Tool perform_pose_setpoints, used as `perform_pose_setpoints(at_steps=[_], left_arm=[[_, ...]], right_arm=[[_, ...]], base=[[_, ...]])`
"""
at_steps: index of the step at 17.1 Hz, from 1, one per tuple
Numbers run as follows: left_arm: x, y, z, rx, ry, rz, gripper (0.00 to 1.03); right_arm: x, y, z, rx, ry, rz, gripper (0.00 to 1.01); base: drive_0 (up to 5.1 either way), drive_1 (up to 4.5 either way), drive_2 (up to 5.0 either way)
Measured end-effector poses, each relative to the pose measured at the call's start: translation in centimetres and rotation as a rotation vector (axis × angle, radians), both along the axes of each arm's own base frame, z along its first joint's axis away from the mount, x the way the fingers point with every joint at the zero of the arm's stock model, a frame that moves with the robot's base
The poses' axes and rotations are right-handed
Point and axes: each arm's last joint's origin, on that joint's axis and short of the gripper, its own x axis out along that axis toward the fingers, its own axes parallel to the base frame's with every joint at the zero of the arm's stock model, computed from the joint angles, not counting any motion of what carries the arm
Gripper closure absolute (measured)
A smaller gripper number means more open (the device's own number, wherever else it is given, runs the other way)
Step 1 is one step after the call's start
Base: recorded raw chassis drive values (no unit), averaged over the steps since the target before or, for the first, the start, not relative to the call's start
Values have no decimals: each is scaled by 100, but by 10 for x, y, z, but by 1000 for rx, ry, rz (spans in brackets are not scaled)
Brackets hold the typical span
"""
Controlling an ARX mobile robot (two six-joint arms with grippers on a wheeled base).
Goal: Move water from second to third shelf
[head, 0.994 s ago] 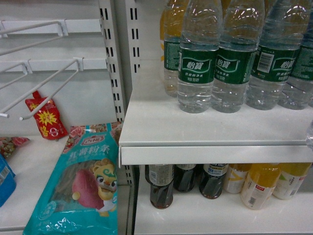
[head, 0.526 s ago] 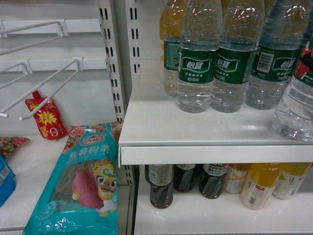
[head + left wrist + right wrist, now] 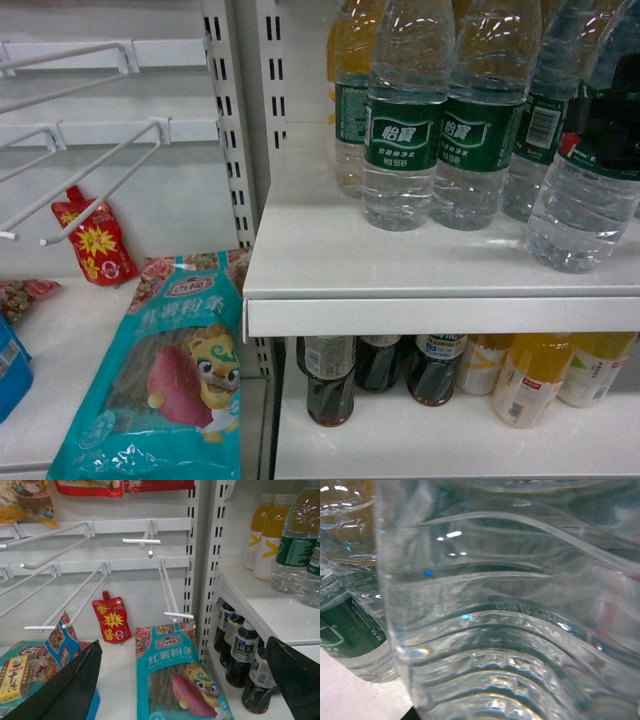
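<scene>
The right pincer (image 3: 612,125) shows in the head view only as a dark mass at the right edge, wrapped around the label band of the water (image 3: 580,205); it appears clamped on that bottle, though the fingers themselves cannot be made out and much of the arm is cut off by the frame. The water leans slightly, its base just above or resting on the upper shelf (image 3: 300,250); which of the two cannot be told. It sits in front of and to the right of the row of green-labelled bottles (image 3: 402,130) on that shelf. The right wrist view is filled by the clear ribbed wall of the water (image 3: 510,620), too close to show any finger, with one green-labelled bottle (image 3: 347,630) behind it at the left.

The left pincer (image 3: 185,690) is spread wide and holds nothing: its two dark fingers (image 3: 65,690) stand at the lower corners of the left wrist view, well apart, with a teal noodle packet (image 3: 175,680) lying between them on the lower shelf. Beyond that packet a red pouch (image 3: 111,622) leans against the back wall beneath white wire hooks (image 3: 170,590). Right of the packet, dark bottles (image 3: 242,652) stand beneath the upper shelf, their upper parts partly hidden.
</scene>
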Motion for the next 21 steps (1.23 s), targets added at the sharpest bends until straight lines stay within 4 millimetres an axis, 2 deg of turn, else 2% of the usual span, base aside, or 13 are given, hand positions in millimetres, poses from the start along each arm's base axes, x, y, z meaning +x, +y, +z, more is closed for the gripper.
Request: perform_pose_setpoints(at_steps=[14,15,17,19,20,21], left_arm=[[0,0,0,0,0,0,5],[0,0,0,0,0,0,5],[0,0,0,0,0,0,5],[0,0,0,0,0,0,5],[0,0,0,0,0,0,5],[0,0,0,0,0,0,5]], right_arm=[[9,-6,0,-27,20,-31,60],[9,-6,0,-27,21,-29,56],[9,-6,0,-24,19,-22,28],[11,-5,4,-22,3,-23,8],[12,-5,5,-21,2,-23,1],[12,-6,4,-21,5,-23,4]], base=[[0,0,0],[0,0,0],[0,0,0],[0,0,0],[0,0,0],[0,0,0]])
